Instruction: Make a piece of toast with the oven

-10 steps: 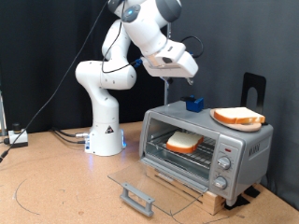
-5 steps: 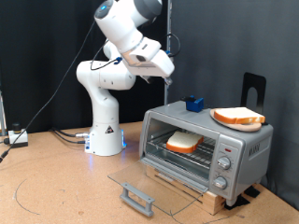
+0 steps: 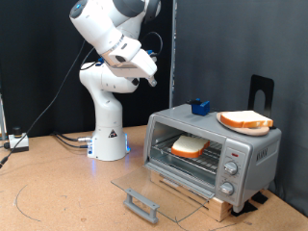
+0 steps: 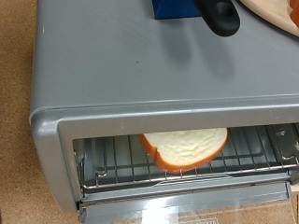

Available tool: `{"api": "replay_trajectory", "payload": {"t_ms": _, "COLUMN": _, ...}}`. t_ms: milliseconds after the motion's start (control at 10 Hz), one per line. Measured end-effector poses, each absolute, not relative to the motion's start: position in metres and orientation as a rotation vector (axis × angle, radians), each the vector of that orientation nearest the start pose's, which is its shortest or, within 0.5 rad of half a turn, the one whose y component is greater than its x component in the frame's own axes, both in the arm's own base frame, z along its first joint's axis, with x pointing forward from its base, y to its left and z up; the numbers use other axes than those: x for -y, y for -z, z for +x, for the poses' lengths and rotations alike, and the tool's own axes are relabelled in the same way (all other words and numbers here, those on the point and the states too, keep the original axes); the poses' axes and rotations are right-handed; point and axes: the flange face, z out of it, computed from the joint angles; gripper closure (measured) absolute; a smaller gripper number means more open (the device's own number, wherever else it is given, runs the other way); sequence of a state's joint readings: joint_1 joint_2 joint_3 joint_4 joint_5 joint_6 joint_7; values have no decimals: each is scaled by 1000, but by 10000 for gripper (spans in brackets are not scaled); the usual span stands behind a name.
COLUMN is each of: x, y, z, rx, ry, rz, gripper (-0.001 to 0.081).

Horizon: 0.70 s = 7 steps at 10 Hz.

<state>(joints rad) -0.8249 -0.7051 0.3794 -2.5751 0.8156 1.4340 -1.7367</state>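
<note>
Toast: the pale cream bread slice with an orange-brown crust [image 3: 189,146] lies flat on the wire rack [image 4: 177,161] inside the boxy silver metal toaster oven [image 3: 250,152]. Its rounded edge points toward the open front. The glass front door with its grey bar handle [image 3: 142,204] is folded down flat onto the brown table [image 3: 58,197].

A second, near-identical slice [image 3: 244,120] rests on a plate on the oven roof, beside a small blue block [image 3: 200,107].

The two-finger gripper [image 3: 150,77] hangs high at the end of the white arm, well apart from the oven and nothing can be seen between its fingers. The fingers are spread wide apart.

Key relation: the racked slice lies below the gripper and toward the exterior view's right. The wrist view looks down on the oven roof and the open mouth.
</note>
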Motion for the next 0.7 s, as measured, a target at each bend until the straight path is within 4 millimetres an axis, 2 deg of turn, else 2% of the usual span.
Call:
{"api": "replay_trajectory", "payload": {"t_ms": 200, "x": 46, "y": -454, "z": 332, "rx": 968, "ry": 460, "rz": -2266, "gripper": -1}}
{"api": "replay_trajectory", "payload": {"t_ms": 300, "x": 53, "y": -449, "z": 342, "rx": 815, "ry": 477, "rz": -2353, "gripper": -1}}
{"api": "replay_trajectory", "payload": {"t_ms": 500, "x": 78, "y": -437, "z": 352, "rx": 498, "ry": 444, "rz": -2490, "gripper": -1}}
{"api": "replay_trajectory", "payload": {"t_ms": 600, "x": 92, "y": -429, "z": 352, "rx": 363, "ry": 365, "rz": -2560, "gripper": -1}}
{"api": "replay_trajectory", "payload": {"t_ms": 700, "x": 99, "y": -427, "z": 358, "rx": 263, "ry": 293, "rz": -2600, "gripper": -1}}
